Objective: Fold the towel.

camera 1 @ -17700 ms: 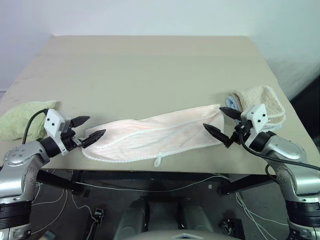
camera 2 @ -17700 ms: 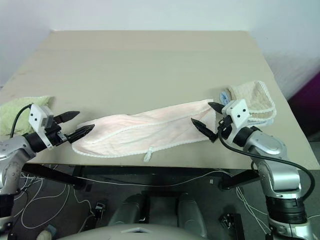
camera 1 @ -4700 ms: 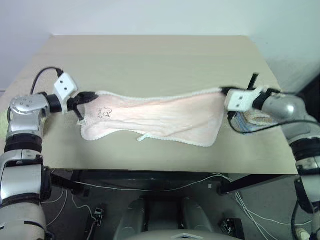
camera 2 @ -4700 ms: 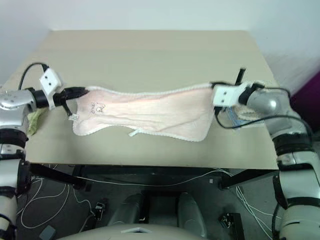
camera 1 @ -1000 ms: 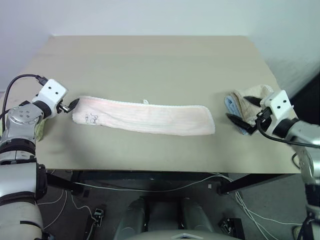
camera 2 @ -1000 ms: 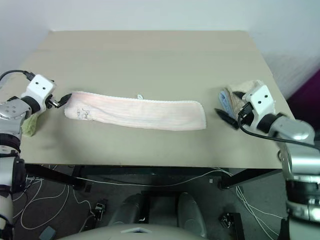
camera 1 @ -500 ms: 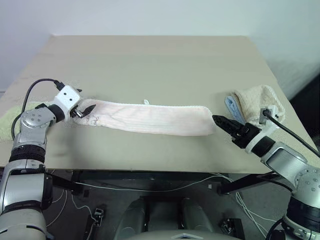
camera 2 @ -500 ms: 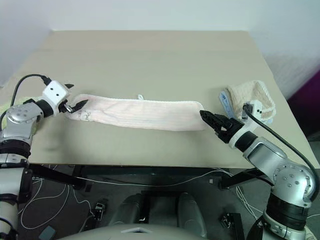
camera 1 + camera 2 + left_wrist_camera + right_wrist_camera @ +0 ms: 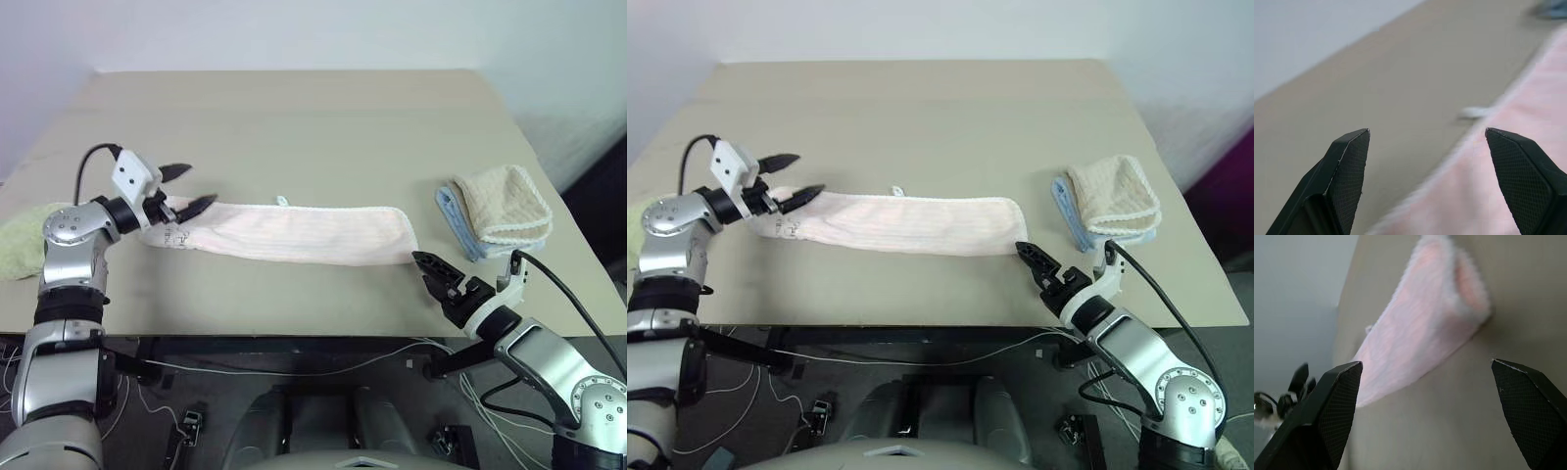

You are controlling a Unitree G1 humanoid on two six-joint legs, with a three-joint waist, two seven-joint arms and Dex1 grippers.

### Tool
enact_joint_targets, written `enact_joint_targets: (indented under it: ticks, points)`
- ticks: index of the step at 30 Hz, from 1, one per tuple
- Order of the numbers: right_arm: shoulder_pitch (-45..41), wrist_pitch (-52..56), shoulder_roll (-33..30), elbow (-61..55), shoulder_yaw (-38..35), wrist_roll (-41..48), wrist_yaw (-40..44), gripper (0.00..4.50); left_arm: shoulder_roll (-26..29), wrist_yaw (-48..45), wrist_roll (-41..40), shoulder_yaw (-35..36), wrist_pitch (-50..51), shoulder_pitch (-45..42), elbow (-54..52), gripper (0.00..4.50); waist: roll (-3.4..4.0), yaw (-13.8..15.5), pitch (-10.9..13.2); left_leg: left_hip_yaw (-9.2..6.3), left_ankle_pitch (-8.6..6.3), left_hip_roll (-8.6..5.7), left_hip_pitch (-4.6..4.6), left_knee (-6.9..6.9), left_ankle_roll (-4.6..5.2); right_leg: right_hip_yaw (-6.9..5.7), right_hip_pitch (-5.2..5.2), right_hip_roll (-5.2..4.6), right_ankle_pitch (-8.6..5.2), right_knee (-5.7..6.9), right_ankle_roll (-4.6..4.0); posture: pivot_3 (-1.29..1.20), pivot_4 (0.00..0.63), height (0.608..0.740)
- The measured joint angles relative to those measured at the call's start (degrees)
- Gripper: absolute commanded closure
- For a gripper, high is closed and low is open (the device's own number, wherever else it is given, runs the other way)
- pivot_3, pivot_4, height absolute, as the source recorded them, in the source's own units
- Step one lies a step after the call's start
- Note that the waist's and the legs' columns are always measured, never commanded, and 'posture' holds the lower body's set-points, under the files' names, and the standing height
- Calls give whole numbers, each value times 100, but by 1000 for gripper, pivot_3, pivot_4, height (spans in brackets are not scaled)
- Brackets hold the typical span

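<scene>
- At the table's (image 9: 294, 117) left edge a green terry cloth (image 9: 18, 240) lies bunched, partly over the edge.
- My left tool (image 9: 183, 188) hangs over the left end of the towel (image 9: 294, 233). Its two black fingers stand wide apart with nothing between them. The arm reaches in from the left edge, the tool roughly level and pointing across toward the right side. In the left wrist view one finger is over bare table and the other over pink cloth.
- The towel is a long, narrow pink band, already folded lengthwise, lying flat across the middle of the table and nearer the front edge than the back. It looks soft and finely ribbed, with a paler trimmed edge. A small dark mark sits near its left end, too small for me to read. A small white loop pokes out of its back edge.
- My right tool (image 9: 437, 275) sits just off the towel's right end, near the front edge, fingers spread wide and empty. The forearm comes up from below the front edge and points toward the towel. The right wrist view shows the rounded folded end of the towel between the two fingertips, apart from both.
- Near the right edge, a cream terry cloth (image 9: 505, 204) lies folded on a light blue cloth (image 9: 453, 215).
</scene>
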Motion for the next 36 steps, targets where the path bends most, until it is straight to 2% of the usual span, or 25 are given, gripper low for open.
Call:
enact_joint_targets:
  ticks: [10, 19, 22, 33, 36]
  points:
    - [-804, -443, 207, 790, 746, -285, -134, 127, -106, -611, -288, -435, 1105, 694, -1680, 539, -1, 17, -1, 1, 0, -2, 3, 3, 0, 0, 6, -1, 0, -4, 0, 0, 150, 740]
    - [-1655, -714, 644, 1626, 763, -783, -117, 127, -235, -568, -324, -568, 1346, 717, -1901, 539, -8, -4, -7, 1, 0, 1, 24, 2, 0, 1, 25, 4, 0, -3, -1, 0, 150, 740]
    - [-1809, -751, 704, 1805, 737, -949, -82, 651, -236, -582, -364, -568, 1388, 721, -1934, 539, -10, 4, -8, 1, 0, 1, 24, 2, 0, 0, 26, 4, 0, -3, -1, 0, 150, 740]
    - [-1866, -844, 852, 1821, 516, -1193, -230, 4453, -235, -747, -473, -639, 1510, 935, -2279, 539, -8, 39, -8, 0, 0, -4, 20, 3, 0, 0, 27, -3, 1, -7, -1, 0, 150, 740]
    - [-1801, -869, 847, 1715, 415, -1202, -270, 4453, -236, -748, -472, -646, 1506, 934, -2278, 539, -8, 71, -8, 0, 0, -5, 19, 2, 0, -1, 27, -4, 0, -10, -1, 0, 150, 740]
